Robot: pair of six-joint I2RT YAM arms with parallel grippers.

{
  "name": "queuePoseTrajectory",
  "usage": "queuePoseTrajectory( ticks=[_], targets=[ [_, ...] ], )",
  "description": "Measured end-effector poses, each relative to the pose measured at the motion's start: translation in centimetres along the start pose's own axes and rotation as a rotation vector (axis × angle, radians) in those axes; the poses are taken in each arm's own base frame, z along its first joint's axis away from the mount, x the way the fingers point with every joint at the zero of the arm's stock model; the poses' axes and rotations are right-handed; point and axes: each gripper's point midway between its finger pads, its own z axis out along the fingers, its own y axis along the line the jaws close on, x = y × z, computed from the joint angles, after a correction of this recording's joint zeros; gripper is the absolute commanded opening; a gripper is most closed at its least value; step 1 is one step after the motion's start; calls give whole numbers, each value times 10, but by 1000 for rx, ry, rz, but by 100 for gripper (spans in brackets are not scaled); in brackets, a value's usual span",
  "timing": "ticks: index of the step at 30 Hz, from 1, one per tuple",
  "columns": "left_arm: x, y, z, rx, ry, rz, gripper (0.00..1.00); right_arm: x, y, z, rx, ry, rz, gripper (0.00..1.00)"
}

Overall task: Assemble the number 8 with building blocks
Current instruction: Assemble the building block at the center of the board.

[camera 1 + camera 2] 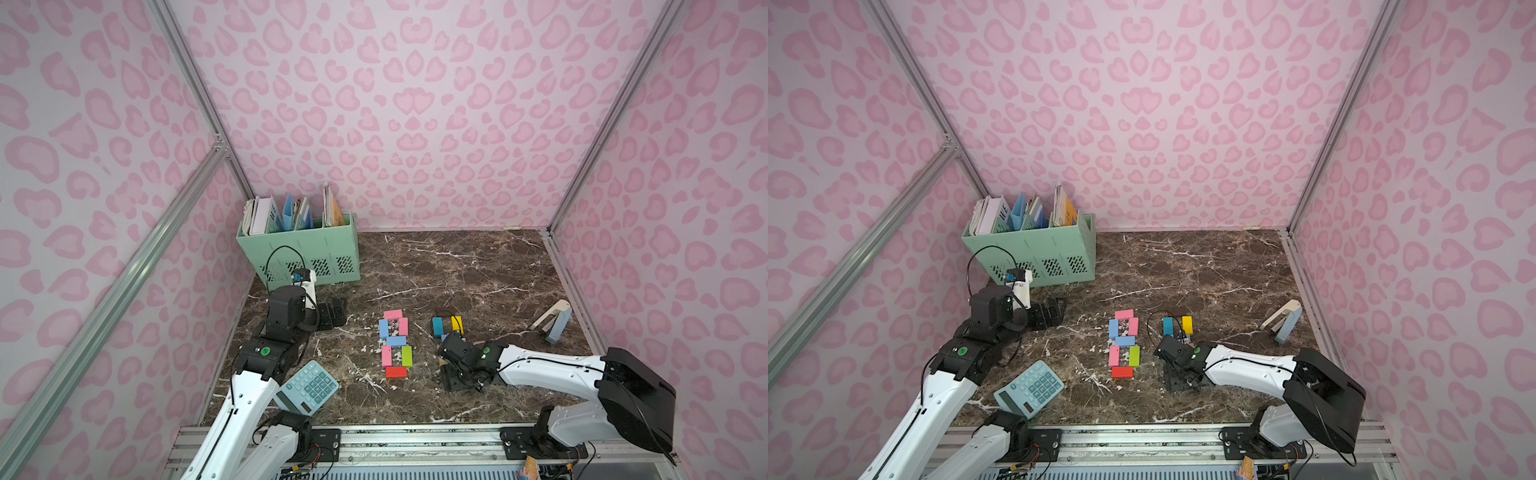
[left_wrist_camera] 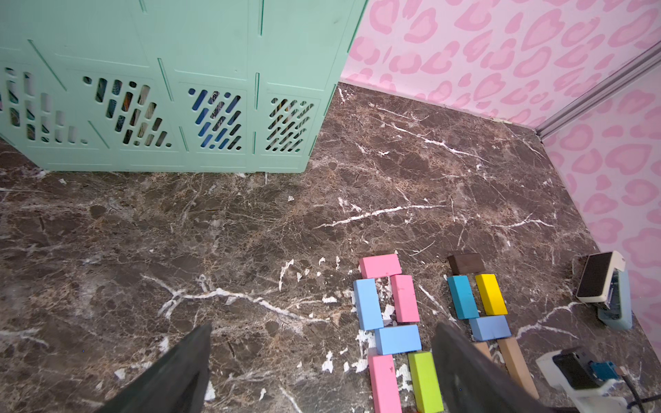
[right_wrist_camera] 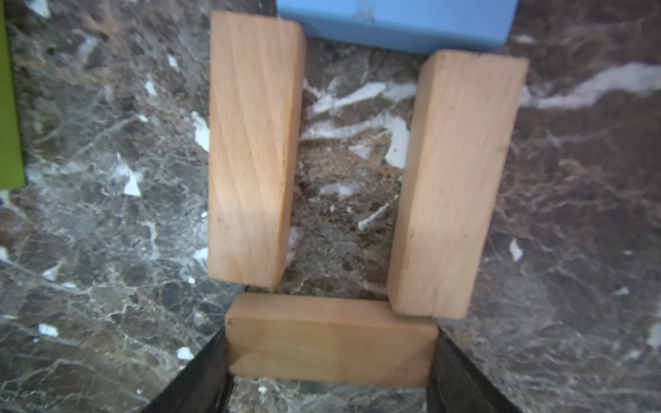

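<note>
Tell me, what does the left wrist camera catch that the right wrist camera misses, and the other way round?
Left wrist only: the mint crate, the stapler, the dark brown block, teal block and yellow block. Right wrist only: a crosswise wood block held between the right fingers. Both: the two parallel wood blocks, the light blue block at their ends, the lime green block.

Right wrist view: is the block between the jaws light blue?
No, the flat rectangular block between the jaws is bare wood.

Lab test booth: pink printed walls [image 1: 415, 104], aluminium framing [image 1: 193, 83], marble-look tabletop [image 1: 457, 270].
</note>
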Motion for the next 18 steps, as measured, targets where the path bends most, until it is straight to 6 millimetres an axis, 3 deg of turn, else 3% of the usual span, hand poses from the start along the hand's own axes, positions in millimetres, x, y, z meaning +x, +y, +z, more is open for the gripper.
queuePoseTrajectory(
  ticks=[18],
  targets=[
    [0, 0, 0, 0, 0, 0, 98, -2, 1, 1, 1, 4, 4, 67]
  ],
)
